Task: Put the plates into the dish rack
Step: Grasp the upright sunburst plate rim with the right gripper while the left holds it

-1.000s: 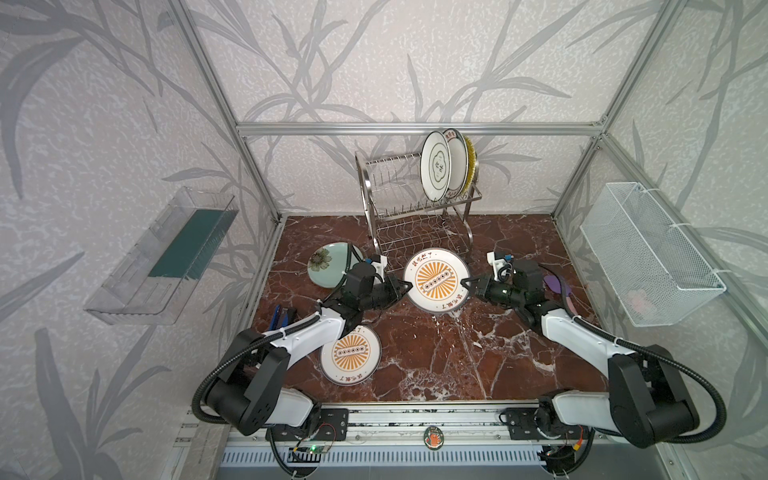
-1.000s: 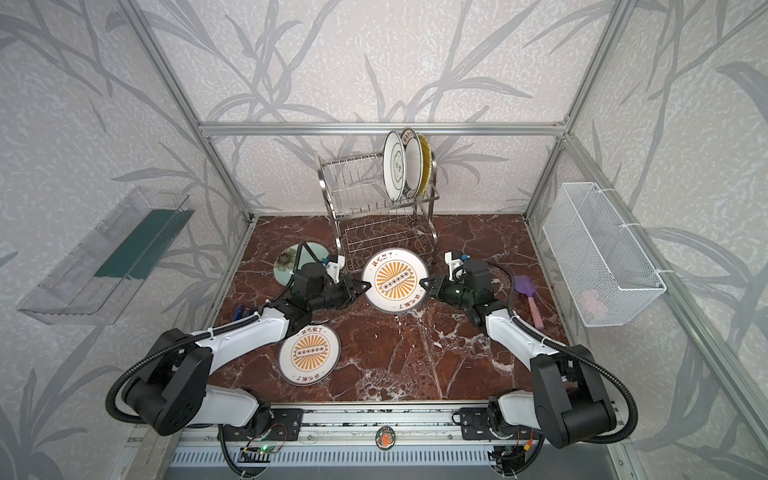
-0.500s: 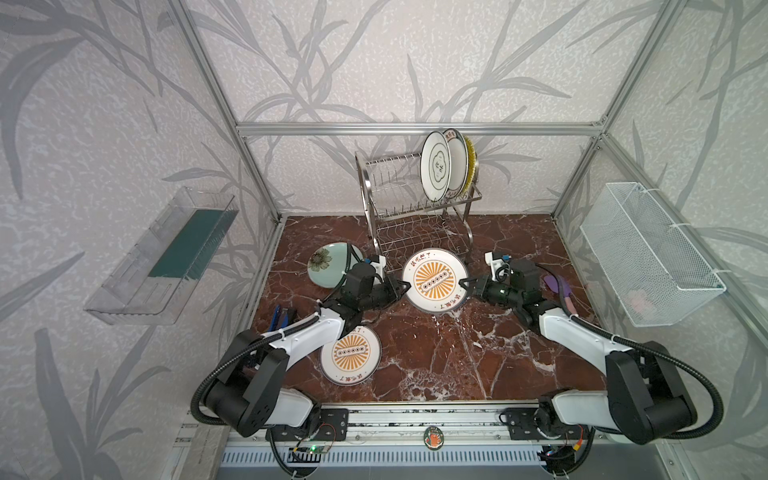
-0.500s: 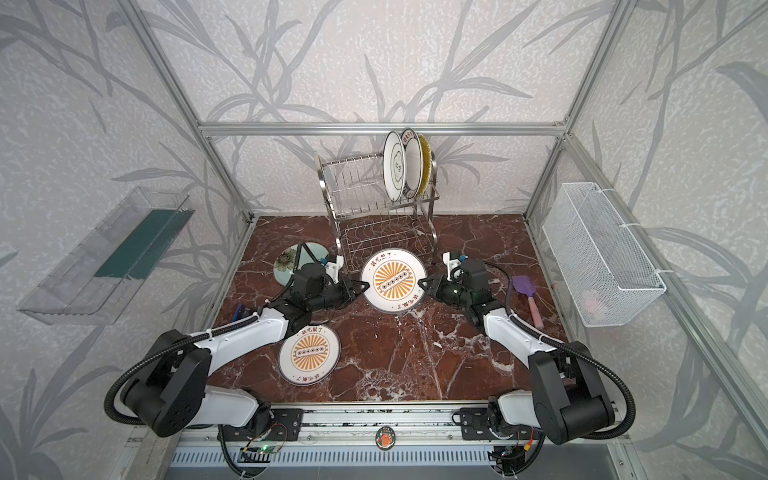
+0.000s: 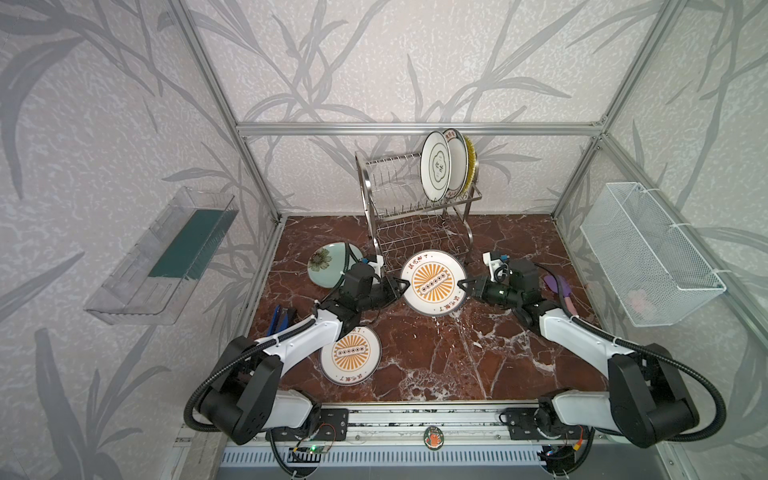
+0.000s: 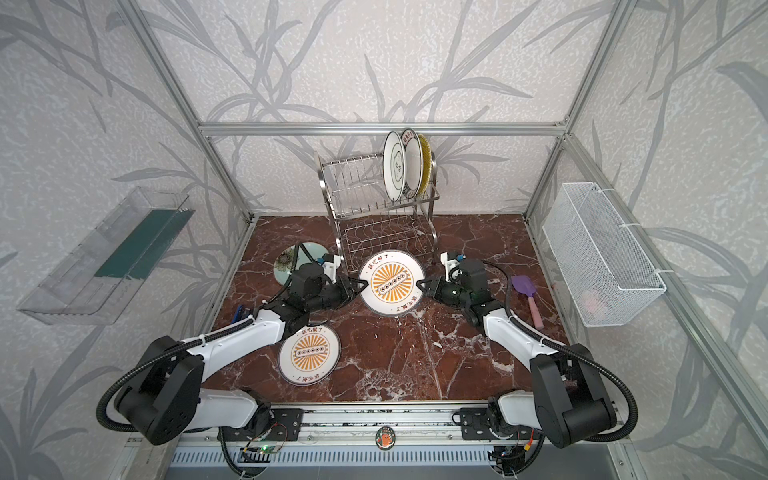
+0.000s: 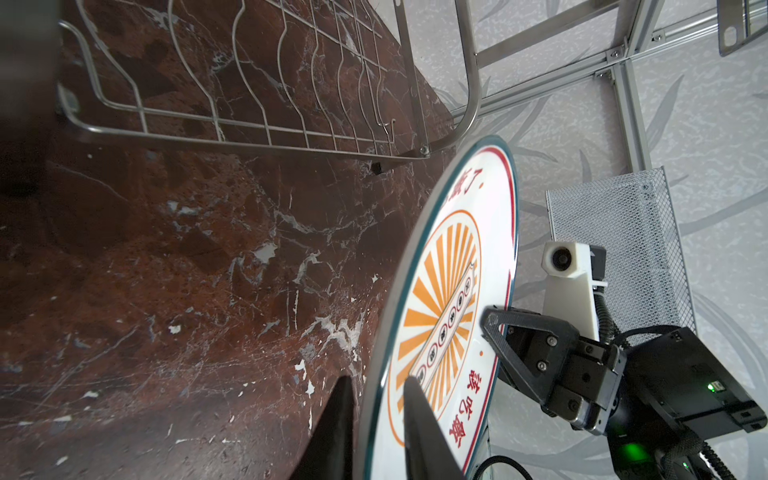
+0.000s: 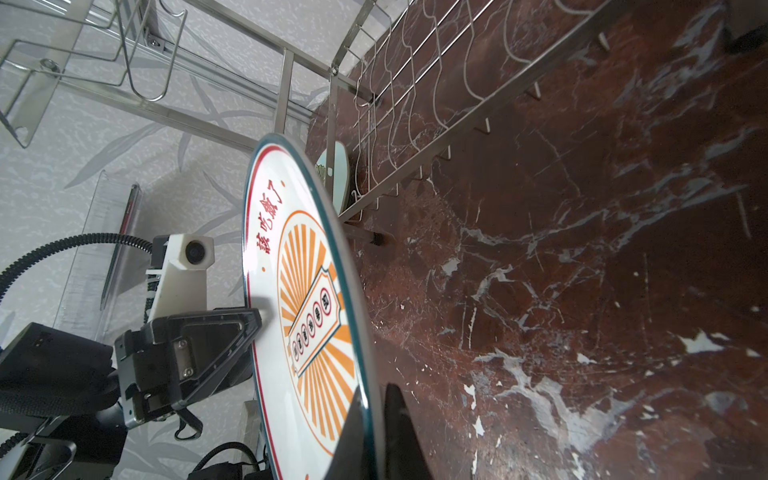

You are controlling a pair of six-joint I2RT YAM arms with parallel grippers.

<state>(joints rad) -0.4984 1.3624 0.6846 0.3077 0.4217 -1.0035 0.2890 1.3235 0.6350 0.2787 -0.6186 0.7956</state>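
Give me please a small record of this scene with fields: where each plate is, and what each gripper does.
held sunburst plate: appears lifted, in front of the dish rack, between both grippers
left gripper: fingers on both sides of the plate's rim, slightly parted
right gripper: shut on the opposite rim
second sunburst plate: flat on the table
celadon plate: on the table, partly behind the left arm
rack top tier: three plates upright, at the right end in both top views
plates not yet in rack: three
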